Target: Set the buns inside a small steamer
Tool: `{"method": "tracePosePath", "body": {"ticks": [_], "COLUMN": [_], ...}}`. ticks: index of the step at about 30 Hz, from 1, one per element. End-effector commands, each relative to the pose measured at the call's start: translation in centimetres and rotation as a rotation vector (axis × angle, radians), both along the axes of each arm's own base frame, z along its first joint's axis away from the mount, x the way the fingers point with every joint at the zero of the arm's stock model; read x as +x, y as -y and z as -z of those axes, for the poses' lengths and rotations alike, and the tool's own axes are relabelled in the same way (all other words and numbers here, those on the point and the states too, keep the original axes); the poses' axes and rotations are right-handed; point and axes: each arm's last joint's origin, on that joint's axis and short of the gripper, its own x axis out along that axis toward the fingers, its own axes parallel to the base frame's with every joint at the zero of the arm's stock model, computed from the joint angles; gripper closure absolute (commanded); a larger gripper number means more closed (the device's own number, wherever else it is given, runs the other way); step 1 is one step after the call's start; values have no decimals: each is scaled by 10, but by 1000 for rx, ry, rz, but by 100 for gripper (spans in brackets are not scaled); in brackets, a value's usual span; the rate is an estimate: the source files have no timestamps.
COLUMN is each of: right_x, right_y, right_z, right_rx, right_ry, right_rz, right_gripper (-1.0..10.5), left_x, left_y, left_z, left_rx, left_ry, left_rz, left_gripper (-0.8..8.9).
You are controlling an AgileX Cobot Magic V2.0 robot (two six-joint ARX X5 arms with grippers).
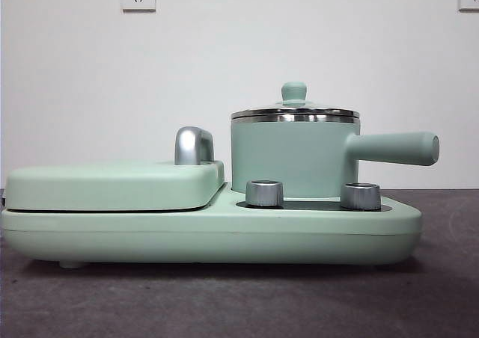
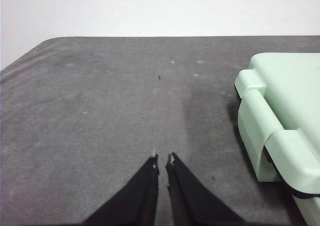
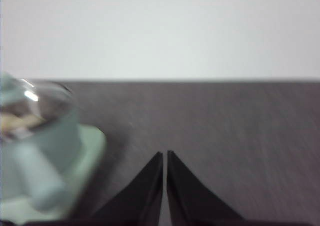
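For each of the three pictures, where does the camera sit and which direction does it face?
Front view: low, at table height, facing the small steamer and griddle; no arm shows.
Left wrist view: above the table, beside the griddle's hinge; left gripper shut.
Right wrist view: blurred, near the steamer; right gripper shut.
Shared: the green appliance shows in all three.

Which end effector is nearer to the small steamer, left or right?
Right. The right end effector is just beside the small steamer; the left end effector is by the griddle side.

The mint-green cylindrical steamer pot (image 1: 288, 158) looks matt and smooth with a polished steel rim; the dark grey tabletop (image 2: 100, 111) looks felt-like.
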Motion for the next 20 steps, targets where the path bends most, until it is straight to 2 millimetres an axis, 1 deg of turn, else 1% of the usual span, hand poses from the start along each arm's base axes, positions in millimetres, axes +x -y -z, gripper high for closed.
{"method": "tracePosePath", "body": {"ticks": [1, 5, 12, 16, 20], "right_x": [2, 4, 7, 7, 7], "right_y": [2, 5, 8, 8, 7], "right_z": [16, 35, 57, 58, 58], "right_rx": [-11, -11, -13, -19, -21], "right_ry": [-16, -46, -118, -120, -120], "right_rz": [30, 64, 130, 156, 144], "right_gripper": [935, 935, 935, 935, 935], "left_x": [1, 1, 1, 1, 1], "left_y": [0, 0, 0, 0, 0], "left_z": [7, 7, 7, 7, 7], "left_rx": [14, 14, 14, 14, 14], "left_ry": [-25, -25, -25, -25, -25], "left_rz": [2, 2, 2, 2, 2], "left_gripper": [781, 781, 781, 781, 781]}}
